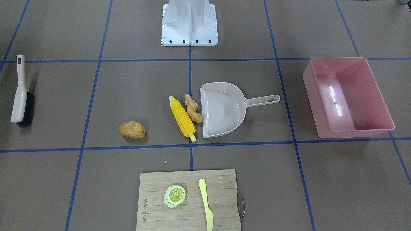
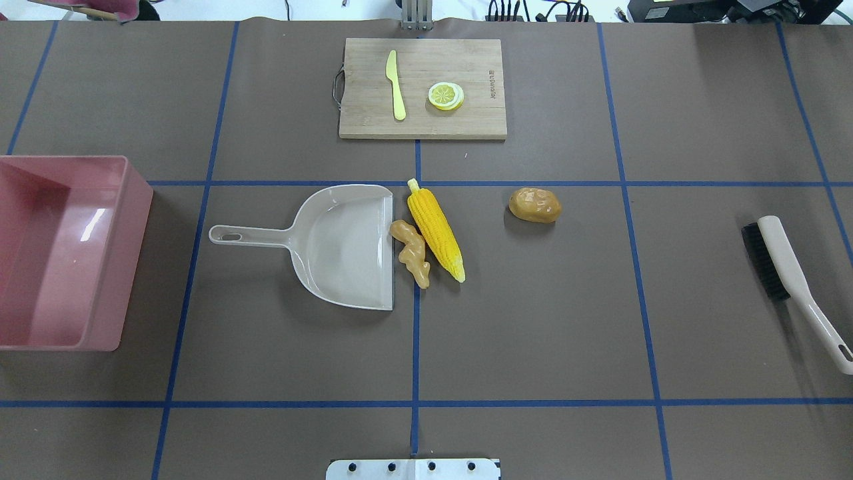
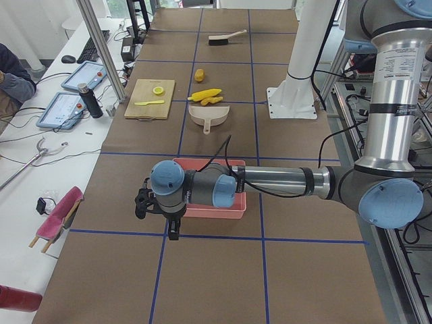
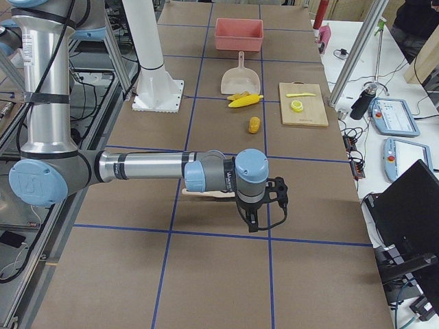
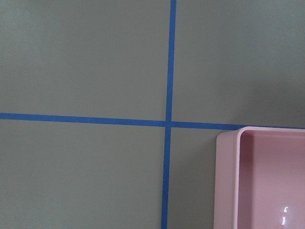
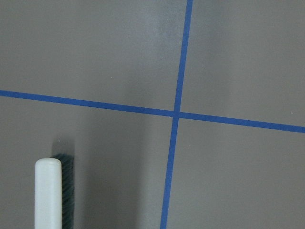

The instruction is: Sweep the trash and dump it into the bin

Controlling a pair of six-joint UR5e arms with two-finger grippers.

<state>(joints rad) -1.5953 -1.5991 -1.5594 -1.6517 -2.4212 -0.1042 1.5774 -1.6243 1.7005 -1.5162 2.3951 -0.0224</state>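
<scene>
The yellow corn cob (image 2: pixel 435 225) and the tan ginger root (image 2: pixel 411 252) lie side by side at the open mouth of the beige dustpan (image 2: pixel 340 243). The brown-orange potato (image 2: pixel 535 205) lies apart, to their right. The pink bin (image 2: pixel 60 253) stands empty at the table's left end. My left gripper (image 3: pixel 174 231) hangs beside the bin, whose corner (image 5: pixel 228 181) shows in the left wrist view. My right gripper (image 4: pixel 252 223) hangs beside the brush (image 2: pixel 786 273). I cannot tell whether either gripper is open or shut.
A wooden cutting board (image 2: pixel 423 87) at the far side carries a lemon slice (image 2: pixel 446 95) and a yellow-green knife (image 2: pixel 396 85). The robot's base (image 1: pixel 189 22) stands at the near middle edge. Blue tape lines grid the brown table.
</scene>
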